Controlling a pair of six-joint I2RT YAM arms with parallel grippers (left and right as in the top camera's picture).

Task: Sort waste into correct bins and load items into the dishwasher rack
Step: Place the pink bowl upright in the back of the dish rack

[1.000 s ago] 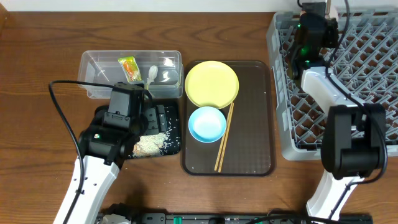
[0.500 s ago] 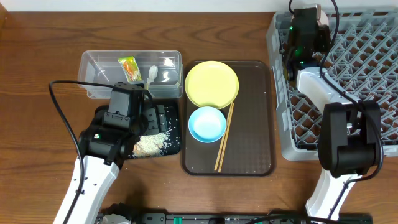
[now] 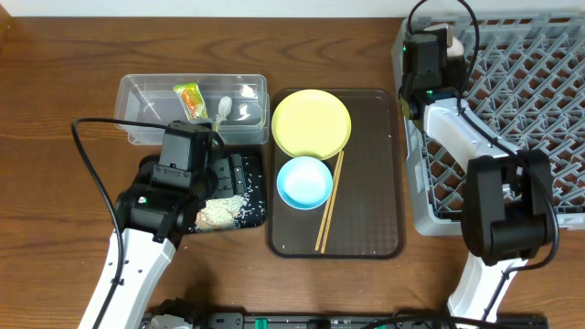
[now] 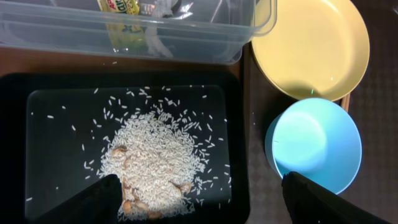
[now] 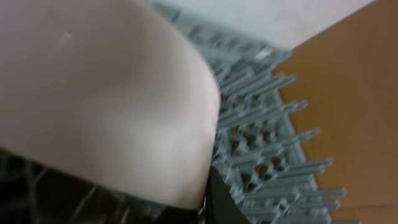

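Note:
My left gripper [image 3: 219, 174] [image 4: 199, 202] is open and empty above the black tray [image 3: 259, 212] [image 4: 12, 137], which holds a pile of rice scraps [image 3: 219, 212] [image 4: 155, 155]. The clear tub [image 3: 137, 128] [image 4: 56, 31] holds the green-and-yellow wrapper [image 3: 189, 99] and a white scrap [image 3: 223, 108]. The yellow plate [image 3: 311, 123] [image 4: 311, 43], blue bowl [image 3: 303, 181] [image 4: 317, 143] and chopsticks [image 3: 330, 201] lie on the brown tray. My right gripper [image 3: 437, 46] is shut on a white rounded dish [image 5: 93, 93], seemingly the small cup, over the far-left corner of the grey rack [image 3: 548, 110] [image 5: 261, 124]. The white bowl is out of view.
The brown serving tray [image 3: 375, 183] sits between the bins and the rack. A black cable [image 3: 91, 164] loops left of my left arm. Bare wood table [image 3: 55, 73] lies at the far left and behind the tub.
My right gripper has moved left along the rack's far edge to its far-left corner, still holding the white dish. The left arm has not moved.

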